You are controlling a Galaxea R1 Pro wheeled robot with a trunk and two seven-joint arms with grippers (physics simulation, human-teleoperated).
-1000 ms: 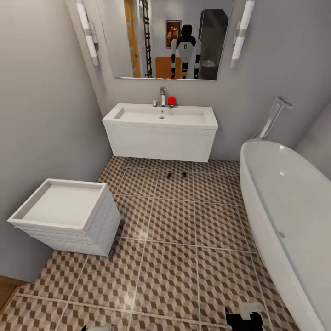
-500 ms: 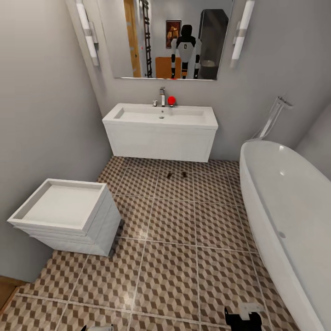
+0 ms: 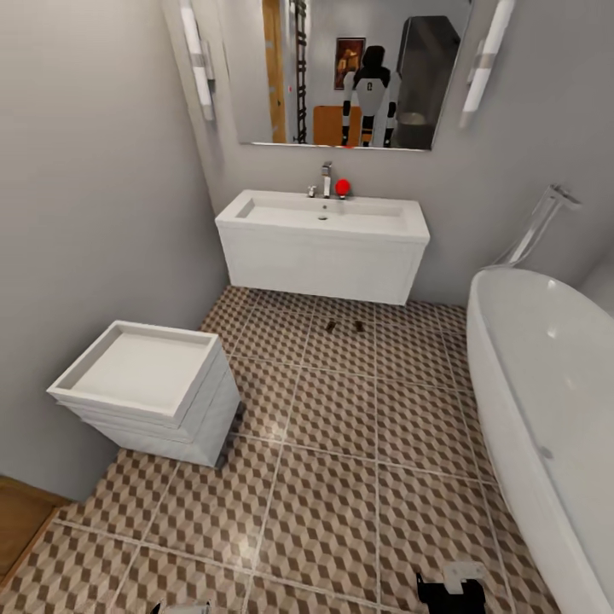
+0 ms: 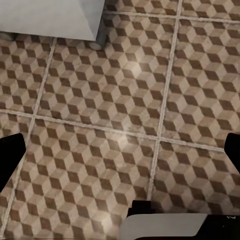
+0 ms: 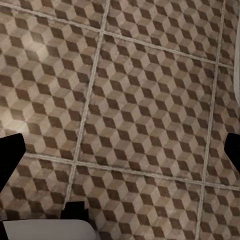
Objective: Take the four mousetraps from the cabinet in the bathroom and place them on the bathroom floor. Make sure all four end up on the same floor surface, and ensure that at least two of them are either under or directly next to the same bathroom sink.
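Ahead: wide white rectangular sink with chrome tap, on a white wall-hung vanity.
Task things: two small dark mousetraps lie on the cube-patterned brown and beige bathroom floor, just before the vanity.
Left side: white square cabinet against the grey wall.
Right side: white oval bathtub.
Open room: bare tiles between cabinet and tub.
Left pincer: fingertips spread apart, holding nothing.
Right pincer: likewise apart, holding nothing.

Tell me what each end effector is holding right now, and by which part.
Nothing is held. In each wrist view the fingers of the left end effector and the right end effector stand wide apart, with only patterned bathroom floor between them.
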